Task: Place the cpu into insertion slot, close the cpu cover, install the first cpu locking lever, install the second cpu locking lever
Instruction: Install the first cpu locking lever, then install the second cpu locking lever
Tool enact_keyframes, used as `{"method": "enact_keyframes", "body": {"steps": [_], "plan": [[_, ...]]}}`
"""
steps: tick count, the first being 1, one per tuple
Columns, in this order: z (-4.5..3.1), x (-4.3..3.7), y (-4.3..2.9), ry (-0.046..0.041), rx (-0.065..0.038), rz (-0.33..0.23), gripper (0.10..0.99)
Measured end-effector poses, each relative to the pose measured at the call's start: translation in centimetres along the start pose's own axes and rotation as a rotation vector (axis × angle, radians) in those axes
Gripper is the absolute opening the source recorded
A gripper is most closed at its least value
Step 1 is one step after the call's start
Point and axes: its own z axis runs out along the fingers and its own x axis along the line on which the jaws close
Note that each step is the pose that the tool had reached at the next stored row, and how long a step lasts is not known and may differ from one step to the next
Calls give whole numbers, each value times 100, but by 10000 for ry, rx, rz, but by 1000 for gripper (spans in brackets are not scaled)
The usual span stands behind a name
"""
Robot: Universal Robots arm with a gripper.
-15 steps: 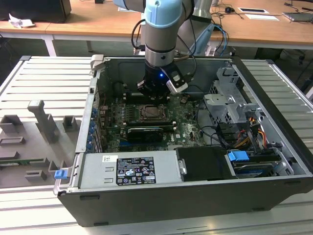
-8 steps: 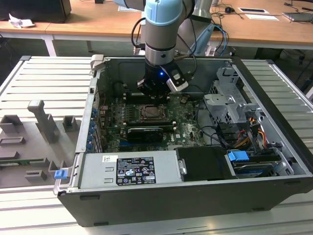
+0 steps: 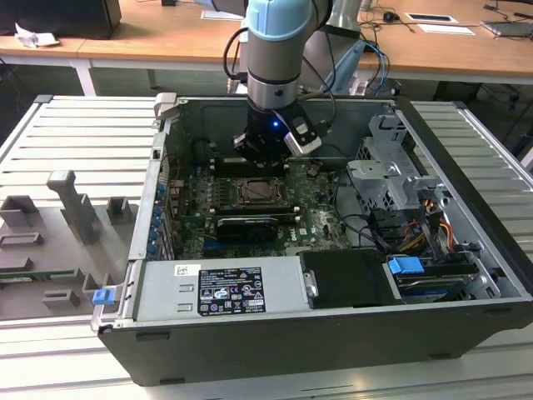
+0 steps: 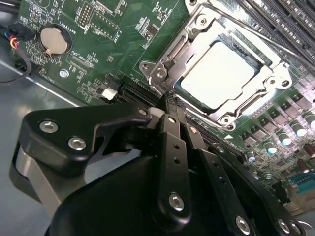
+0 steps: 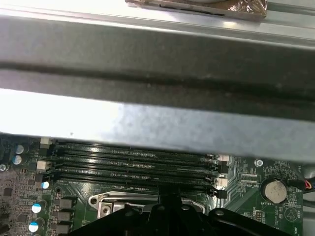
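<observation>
A: Inside the open computer case [image 3: 333, 317] lying on the desk [image 3: 75, 142], what sits where?

B: Green motherboard [image 3: 312, 208] on the case floor, a grey power supply [image 3: 221, 287] along the near wall, a metal drive cage [image 3: 391, 179] with cables at the exterior view's right. Amid the board is the insertion slot [image 4: 170, 56], and the cpu [image 4: 219, 73] lies flat in it, pale metal top facing up.

A: And the cpu cover [image 4: 266, 73]?

B: Folded down over the chip in the second wrist view; its silvery frame rings the square top, which shows through the central opening. The chip is square, so no long axis; its edges run in line with the socket rim.

A: The memory slots [image 5: 133, 164]?

B: Long, black, lying parallel just beside the socket in the first wrist view.

A: The tool [image 4: 170, 101]?

B: Its fingers [image 4: 172, 147] are pressed together, narrow, holding nothing. The tip stands at the socket's edge, just beside a corner of the frame. Whether it touches the metal I cannot tell.
</observation>
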Motion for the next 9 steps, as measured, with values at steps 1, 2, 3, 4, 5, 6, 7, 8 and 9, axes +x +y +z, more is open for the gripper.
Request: {"method": "enact_keyframes", "body": {"steps": [1, 2, 3, 4, 5, 6, 7, 8, 9], "plan": [[0, 0, -3, 0, -1, 0, 106], [-1, 1, -9, 0, -1, 0, 106], [-1, 1, -12, -1, -1, 1, 106], [-1, 1, -15, 0, -1, 1, 106], [-2, 2, -18, 0, -1, 0, 106], [-2, 2, -21, 0, 0, 0, 106], [-3, 2, -25, 1, 0, 0, 106], [-4, 2, -30, 0, 0, -1, 106], [-5, 4, -39, 0, -1, 0, 106]]}}
